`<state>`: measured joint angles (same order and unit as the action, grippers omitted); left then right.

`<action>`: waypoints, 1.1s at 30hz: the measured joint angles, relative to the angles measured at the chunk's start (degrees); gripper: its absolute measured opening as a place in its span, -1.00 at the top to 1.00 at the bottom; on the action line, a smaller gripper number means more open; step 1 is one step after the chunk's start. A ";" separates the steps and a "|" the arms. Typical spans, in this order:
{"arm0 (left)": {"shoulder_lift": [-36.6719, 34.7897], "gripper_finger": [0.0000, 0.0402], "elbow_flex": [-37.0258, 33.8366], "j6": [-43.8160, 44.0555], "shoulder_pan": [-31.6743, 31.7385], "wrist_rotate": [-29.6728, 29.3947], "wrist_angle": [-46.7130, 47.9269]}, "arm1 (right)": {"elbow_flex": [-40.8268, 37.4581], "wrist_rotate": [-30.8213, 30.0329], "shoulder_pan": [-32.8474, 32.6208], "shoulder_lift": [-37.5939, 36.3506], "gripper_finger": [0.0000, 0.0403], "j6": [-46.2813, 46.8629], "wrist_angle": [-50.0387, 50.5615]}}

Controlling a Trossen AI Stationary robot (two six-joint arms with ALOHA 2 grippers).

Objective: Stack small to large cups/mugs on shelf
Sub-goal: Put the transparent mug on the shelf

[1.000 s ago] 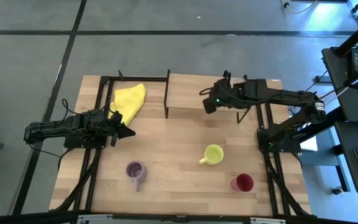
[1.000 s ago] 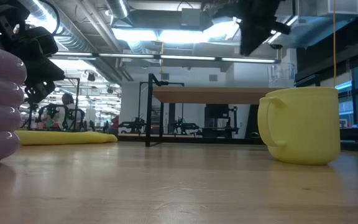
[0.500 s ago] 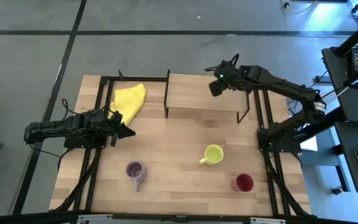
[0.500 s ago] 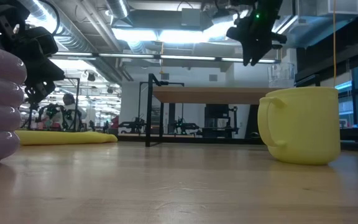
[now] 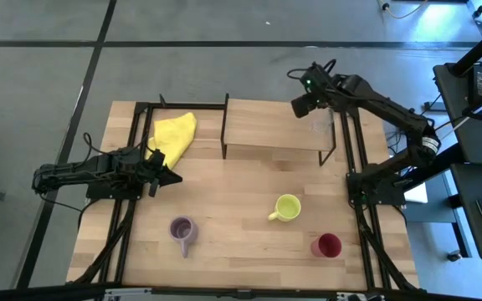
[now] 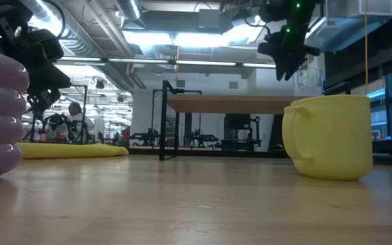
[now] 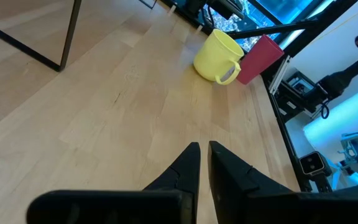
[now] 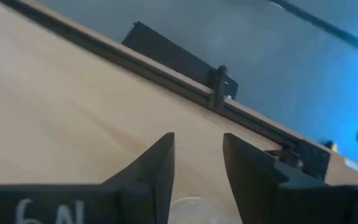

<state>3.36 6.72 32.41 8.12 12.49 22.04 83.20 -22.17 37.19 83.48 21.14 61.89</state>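
Task progress: the clear glass [image 5: 321,124] stands on the shelf [image 5: 270,125] at its end, the released right end effector [image 5: 301,107] above it; yellow-green mug [image 5: 287,206], lilac mug [image 5: 182,228] and red cup [image 5: 327,245] remain on the surface [image 5: 233,196] before the shelf, unstacked.

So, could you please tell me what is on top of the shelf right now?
The shelf carries only the clear glass, near its right end. The right gripper hovers open beside it. The arm hides a little of that corner.
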 joint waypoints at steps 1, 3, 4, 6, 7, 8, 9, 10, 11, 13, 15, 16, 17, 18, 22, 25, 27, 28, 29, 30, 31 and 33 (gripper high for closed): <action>0.01 0.86 0.00 0.02 -0.01 0.00 0.00 | -0.01 0.58 0.78 0.00 0.32 0.52 0.52; 0.01 0.86 0.00 0.01 -0.01 0.00 0.01 | -0.02 2.28 2.24 0.00 0.32 0.84 1.13; 0.00 0.86 0.00 0.02 -0.02 0.00 0.01 | -0.02 3.24 2.78 0.00 0.32 0.88 1.74; 0.00 0.86 0.00 0.01 0.00 0.00 0.01 | -0.04 4.74 3.66 0.01 0.32 0.88 2.54; 0.02 0.86 0.00 0.02 0.00 0.00 0.00 | -0.04 5.12 3.90 0.01 0.32 0.88 2.86; 0.00 0.86 0.00 0.02 -0.02 0.00 0.00 | -0.04 5.39 3.98 0.00 0.32 0.79 3.15; 0.01 0.86 0.00 0.02 -0.02 0.00 0.01 | -0.04 5.39 3.98 0.00 0.31 0.29 3.20; 0.00 0.86 0.00 0.02 -0.01 0.00 0.01 | -0.04 5.39 3.97 0.00 0.31 -0.50 3.14; 0.00 0.86 0.00 0.02 -0.01 0.00 0.00 | -0.04 5.39 3.95 0.00 0.31 -1.19 2.86; 0.02 0.86 0.00 0.01 0.00 0.00 0.00 | -0.04 5.39 3.97 0.00 0.29 -2.84 1.74; 0.02 0.86 0.00 0.02 0.00 0.00 0.02 | 0.15 5.41 4.42 0.01 0.25 -3.92 1.81; 0.01 0.86 0.00 0.02 -0.01 0.00 0.01 | 0.50 5.41 4.80 0.04 0.22 -4.69 1.96; 0.00 0.86 0.02 0.00 0.00 0.00 0.00 | 1.08 5.40 5.23 0.06 0.19 -5.12 2.15; 0.00 0.86 0.00 0.02 0.00 0.00 0.00 | 1.82 5.31 5.82 0.07 0.15 -5.49 2.99; 0.02 0.86 0.00 0.02 0.00 0.00 0.00 | 3.85 6.39 8.55 0.04 0.10 -6.54 8.70; 0.02 0.86 0.01 0.02 0.00 0.00 0.02 | 3.87 8.22 9.36 0.04 0.17 -6.48 11.50; 0.01 0.86 0.00 0.02 0.00 0.00 0.01 | 3.77 9.39 9.29 0.04 0.24 -6.54 11.72; 0.00 0.86 0.00 0.00 -0.01 0.00 0.00 | 3.74 10.32 9.06 0.04 0.27 -6.66 11.79; 0.01 0.86 0.00 0.02 -0.01 0.00 0.01 | 3.74 10.68 8.74 0.04 0.30 -6.67 11.80; 0.00 0.86 0.00 0.02 -0.01 0.00 0.01 | 3.74 10.73 8.44 0.04 0.32 -6.66 11.80; 0.00 0.86 0.01 0.02 0.00 0.00 0.00 | 3.74 10.83 8.20 0.04 0.33 -6.70 11.80; 0.02 0.86 0.00 0.02 -0.01 0.00 0.01 | 3.74 11.75 7.88 0.04 0.35 -6.95 11.83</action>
<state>3.38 6.72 32.42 8.11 12.49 22.05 86.94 -10.42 45.07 83.53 14.19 73.72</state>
